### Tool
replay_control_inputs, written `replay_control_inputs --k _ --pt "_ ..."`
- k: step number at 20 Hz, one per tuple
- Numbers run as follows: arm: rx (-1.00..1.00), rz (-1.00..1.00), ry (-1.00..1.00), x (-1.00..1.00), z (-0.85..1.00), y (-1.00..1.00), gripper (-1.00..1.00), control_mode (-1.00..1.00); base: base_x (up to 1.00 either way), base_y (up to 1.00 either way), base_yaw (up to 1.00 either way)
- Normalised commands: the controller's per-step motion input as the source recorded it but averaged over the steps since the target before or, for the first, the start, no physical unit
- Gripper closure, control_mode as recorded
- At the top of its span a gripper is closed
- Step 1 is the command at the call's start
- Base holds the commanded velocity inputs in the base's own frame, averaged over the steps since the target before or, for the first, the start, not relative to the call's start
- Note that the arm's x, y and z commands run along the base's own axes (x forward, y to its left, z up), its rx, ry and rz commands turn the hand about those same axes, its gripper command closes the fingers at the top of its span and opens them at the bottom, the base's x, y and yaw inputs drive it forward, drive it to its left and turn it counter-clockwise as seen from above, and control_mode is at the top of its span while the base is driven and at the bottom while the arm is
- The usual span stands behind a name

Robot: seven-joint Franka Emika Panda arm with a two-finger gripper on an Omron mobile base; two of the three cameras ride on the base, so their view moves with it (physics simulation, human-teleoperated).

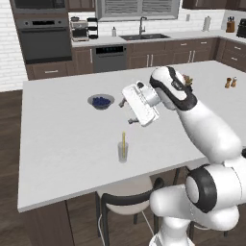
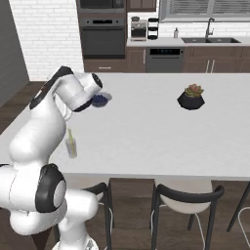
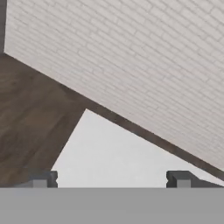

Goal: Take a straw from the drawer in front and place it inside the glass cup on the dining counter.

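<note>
Standing upright in the glass cup (image 1: 123,152), the straw (image 1: 123,142) pokes out above the rim; cup sits on the dining counter (image 1: 62,139) near its front edge, below and slightly left of the gripper (image 1: 126,111), well apart from it. Gripper hangs above the counter, tilted sideways, fingers spread wide with nothing between them; hand view shows both tips (image 3: 42,179) far apart over a corner of the white counter (image 3: 109,153), with wood floor (image 3: 30,109) and a brick wall (image 3: 131,57) beyond. In the left base view the fingers are small and dark against the counter, clearly apart. In the right base view the arm's elbow covers the hand, and the cup (image 2: 71,147) with straw (image 2: 70,137) sits right at the arm's edge. Bowl of berries (image 1: 101,101) lies just left of the hand, further back; the arm hides part of it in the right base view. Potted plant (image 2: 191,96) sits far right on the counter. Chair (image 1: 127,199) under the counter is cut off by the robot's body.
</note>
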Motion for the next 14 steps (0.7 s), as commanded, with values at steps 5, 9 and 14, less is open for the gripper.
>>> replay_control_inputs --k 5,9,14 --pt "-0.5 0.0 -0.53 -0.98 0.25 0.16 -1.0 -1.0 0.0 0.0 0.0" --pt "-0.39 0.01 -0.28 -1.0 0.0 0.18 -1.0 -1.0 0.0 0.0 0.0" --pt "-0.39 0.02 -0.15 -0.92 -0.04 0.22 -1.0 -1.0 0.0 0.0 0.0"
